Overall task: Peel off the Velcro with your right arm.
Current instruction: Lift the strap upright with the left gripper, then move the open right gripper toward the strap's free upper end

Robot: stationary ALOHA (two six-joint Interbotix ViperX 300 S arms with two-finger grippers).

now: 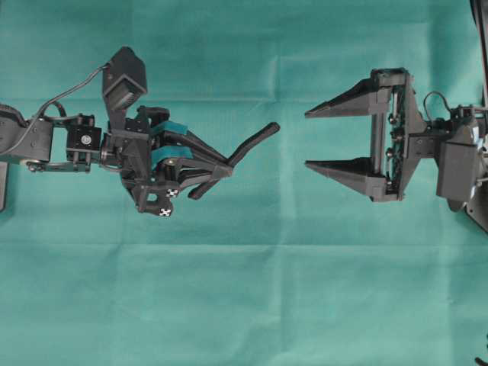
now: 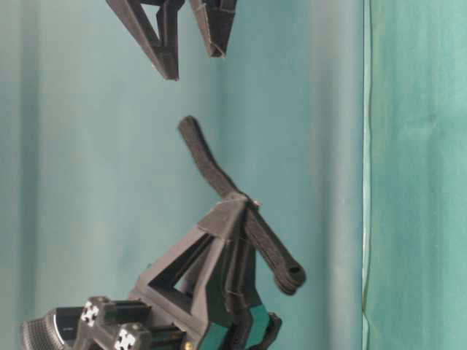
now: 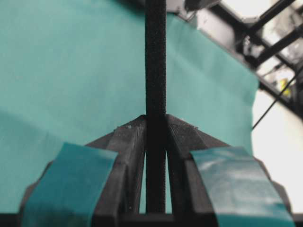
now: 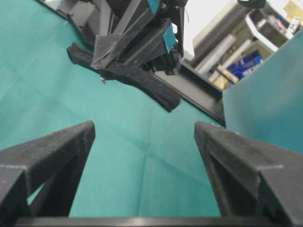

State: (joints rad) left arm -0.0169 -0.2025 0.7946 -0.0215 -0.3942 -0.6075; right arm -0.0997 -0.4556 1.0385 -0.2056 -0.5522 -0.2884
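The Velcro (image 1: 252, 143) is a thin black strap held in the air over the green cloth. My left gripper (image 1: 226, 168), with teal-taped fingers, is shut on its middle. One end juts up and right toward the other arm; the other end pokes out below the fingers. Seen edge-on, the Velcro (image 3: 155, 71) runs straight between the pinched tips. My right gripper (image 1: 306, 139) stands open a short way to the right of the strap's free end, with nothing between its plain black fingers. In the right wrist view the Velcro (image 4: 142, 81) lies ahead of the right gripper (image 4: 144, 130).
Green cloth (image 1: 244, 305) covers the whole table. A black frame and shelves with clutter (image 4: 246, 61) stand beyond the table's far edge behind the left arm.
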